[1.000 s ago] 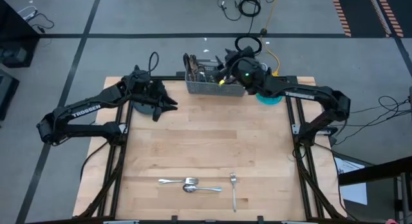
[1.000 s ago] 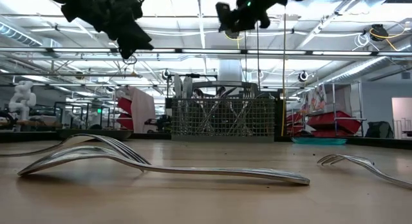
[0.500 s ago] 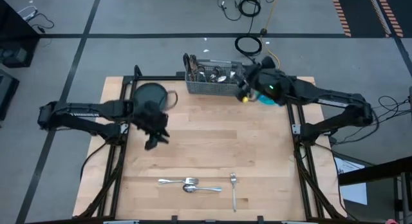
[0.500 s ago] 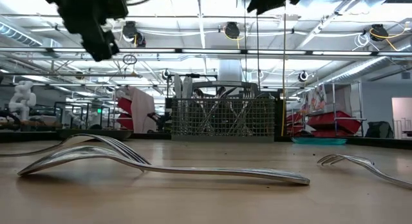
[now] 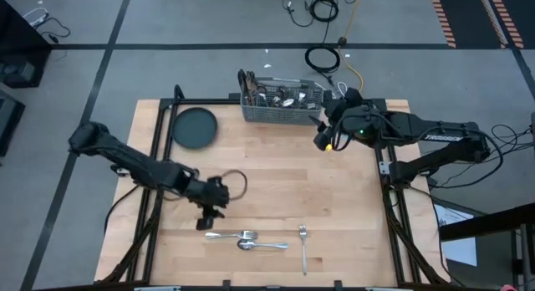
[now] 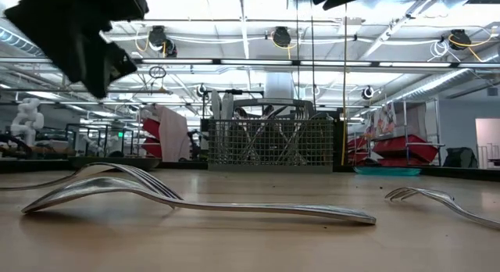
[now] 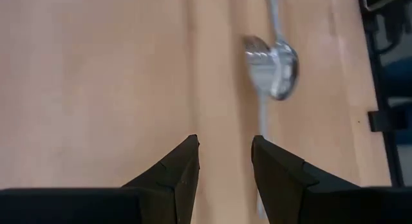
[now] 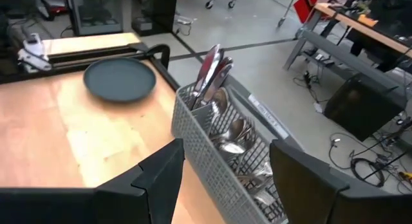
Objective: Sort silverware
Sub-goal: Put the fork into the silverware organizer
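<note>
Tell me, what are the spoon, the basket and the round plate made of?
The spoon looks like polished metal: its silver bowl shines like a mirror. The basket seems to be grey wire mesh, as you can see through its little holes. The round plate is dark and dull, maybe plastic or glazed pottery; its look alone cannot settle that.

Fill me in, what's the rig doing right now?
Sorting silverware. The left gripper is open and empty, a little way above the table, behind and to the left of the loose spoon near the front edge. A fork lies beside it. The right gripper hangs open and empty next to the wire-mesh caddy, which already holds most of the silverware. The dark plate sits at the back left, with nothing on it.
</note>
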Controlling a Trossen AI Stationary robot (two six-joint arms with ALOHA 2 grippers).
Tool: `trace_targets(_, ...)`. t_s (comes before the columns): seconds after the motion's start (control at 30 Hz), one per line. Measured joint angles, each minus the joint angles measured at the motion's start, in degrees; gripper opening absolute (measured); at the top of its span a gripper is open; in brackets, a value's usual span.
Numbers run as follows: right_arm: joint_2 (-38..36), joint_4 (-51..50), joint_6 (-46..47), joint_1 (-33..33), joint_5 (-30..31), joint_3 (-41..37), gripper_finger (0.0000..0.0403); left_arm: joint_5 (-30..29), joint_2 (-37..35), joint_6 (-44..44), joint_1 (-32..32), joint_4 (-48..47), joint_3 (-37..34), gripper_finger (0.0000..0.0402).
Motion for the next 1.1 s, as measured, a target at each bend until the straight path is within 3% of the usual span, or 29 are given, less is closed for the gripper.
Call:
trace_targets(0.17, -0.02, -1.22, 1.00, 2.14, -0.03, 0.00, 0.0217, 2.83, 9.09, -3.20, -2.69, 8.53, 0.28, 0.0149)
trace_targets(0.3, -0.09, -2.49, 1.17, 3.57, -0.08, 0.00, 0.0217, 2.42, 11.68, -5.41, -4.41, 15.83, 0.35, 0.0149)
trace_targets(0.73, -0.11, -6.82, 2.27, 5.76, -0.45, 0.00, 0.0217, -0.53, 24.62, -10.95, -9.24, 22.85, 0.40, 0.0149)
trace_targets(1.0, -0.11, -7.27, 3.86, 5.74, -0.54, 0.00, 0.0217, -5.25, 27.14, -12.76, -9.36, 25.83, 0.55, 0.0147)
trace_targets(1.1, -0.11, -7.29, 4.00, 5.97, -0.71, 0.00, 0.0217, -5.76, 27.21, -11.33, -8.64, 27.52, 0.52, 0.0125)
